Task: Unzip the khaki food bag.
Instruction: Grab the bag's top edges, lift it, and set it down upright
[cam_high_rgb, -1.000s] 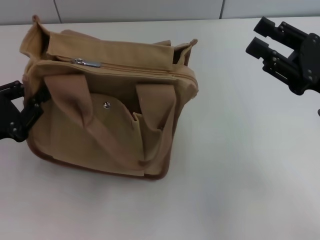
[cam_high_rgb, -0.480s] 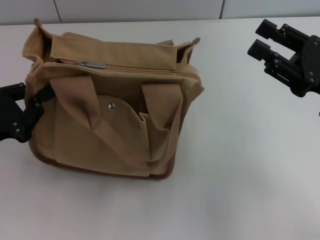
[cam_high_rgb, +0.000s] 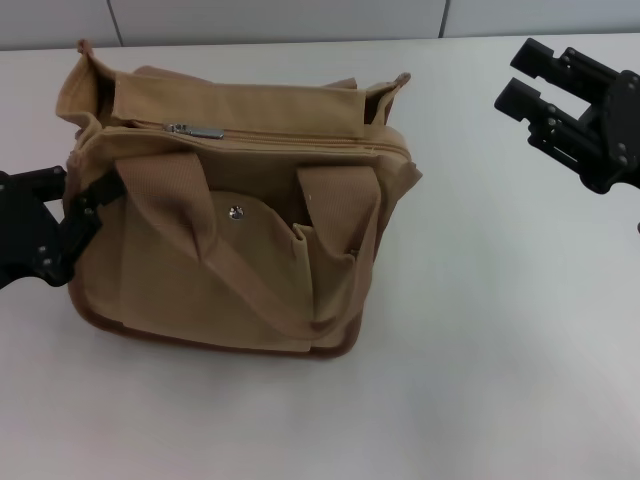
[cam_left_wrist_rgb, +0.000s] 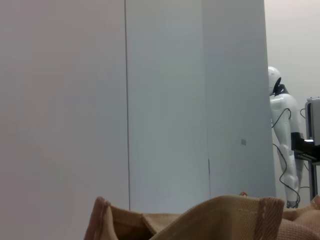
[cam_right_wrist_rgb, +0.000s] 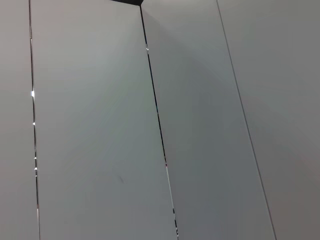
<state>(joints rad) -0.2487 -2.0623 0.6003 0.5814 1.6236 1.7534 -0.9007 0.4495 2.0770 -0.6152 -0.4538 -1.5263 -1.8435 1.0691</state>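
Left of centre in my head view sits the khaki food bag (cam_high_rgb: 235, 240), upright on the white table (cam_high_rgb: 500, 330), its front pocket facing me with the metal snap (cam_high_rgb: 236, 212) on the flap. Two webbing handles (cam_high_rgb: 165, 205) droop over the front panel, and brown trim (cam_high_rgb: 200, 340) runs along the base. Zipper looks closed across the top; the silver zipper pull (cam_high_rgb: 195, 130) lies near the bag's upper-left end. At the left edge of the frame, my left gripper (cam_high_rgb: 78, 215) presses against the bag's side, fingers clenched on the canvas there as far as I can make out. My right gripper (cam_high_rgb: 520, 75) hangs in the upper right of the frame, well apart from the bag, jaws spread and holding nothing. Left wrist view catches only the bag's top edge (cam_left_wrist_rgb: 225, 220) low in the frame against wall panels; right wrist view gives me wall panels alone.
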